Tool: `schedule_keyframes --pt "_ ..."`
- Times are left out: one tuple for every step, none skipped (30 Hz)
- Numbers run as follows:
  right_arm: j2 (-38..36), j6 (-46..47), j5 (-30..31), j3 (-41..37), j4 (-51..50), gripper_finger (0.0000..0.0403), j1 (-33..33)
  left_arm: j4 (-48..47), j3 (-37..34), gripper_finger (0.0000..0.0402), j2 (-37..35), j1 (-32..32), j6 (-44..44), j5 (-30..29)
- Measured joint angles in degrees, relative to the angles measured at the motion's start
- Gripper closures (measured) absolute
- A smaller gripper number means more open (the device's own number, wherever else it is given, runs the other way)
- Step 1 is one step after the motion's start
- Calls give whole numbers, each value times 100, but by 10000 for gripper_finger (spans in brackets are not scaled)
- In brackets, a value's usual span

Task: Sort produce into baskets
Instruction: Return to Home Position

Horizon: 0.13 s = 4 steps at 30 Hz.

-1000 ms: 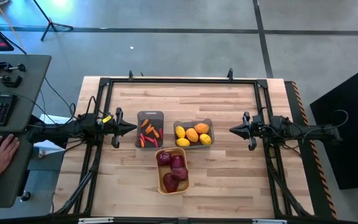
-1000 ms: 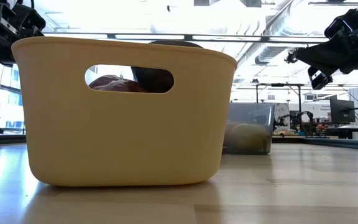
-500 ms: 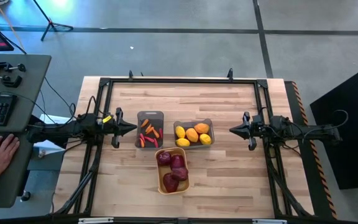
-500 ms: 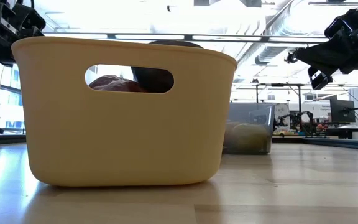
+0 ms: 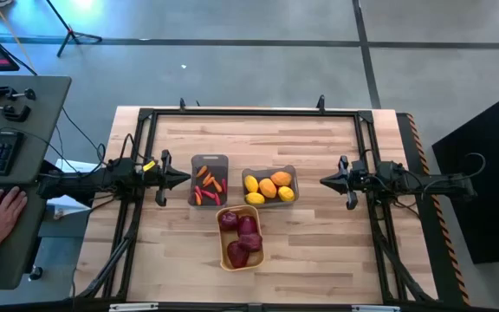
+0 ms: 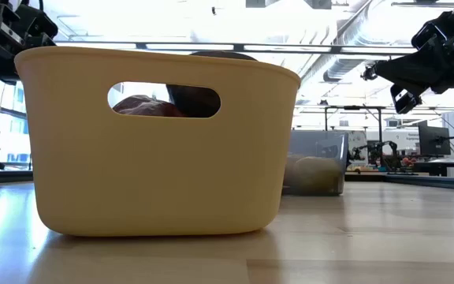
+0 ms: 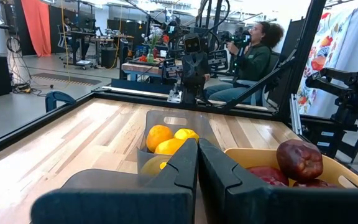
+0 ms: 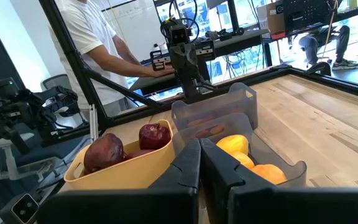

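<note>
The produce (image 5: 239, 232) is lying in the grey bins (image 5: 209, 162) and the yellow bin (image 5: 222, 256) at their 6 o'clock. The left claw (image 5: 183, 178) at 9 o'clock and the right claw (image 5: 325, 181) at 3 o'clock are hanging pressed together, empty. I am fearing a low inward swing could knock a bin.

Bin A (image 5: 209, 159) by L gripper (image 5: 184, 178): dk grey, orange-red bits (image 5: 204, 182). Bin B (image 5: 269, 171) by R gripper (image 5: 323, 181): grey, yellow/orange ovals (image 5: 267, 187). Bin C (image 5: 241, 266) btwn both: yellow-orange, dk red rounds (image 5: 239, 251). Table (image 5: 310, 251): pale wood strips.
</note>
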Motion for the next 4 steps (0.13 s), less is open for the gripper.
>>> schedule_keyframes --pt "0 1 -1 0 0 402 0 1 0 401 0 -2 0 -2" --pt "2 1 0 1 0 402 0 0 0 401 0 0 0 -2" --pt "2 1 0 -1 0 402 0 2 0 401 0 0 0 -2" --pt "0 1 0 1 0 402 0 0 0 402 0 -2 0 -2"
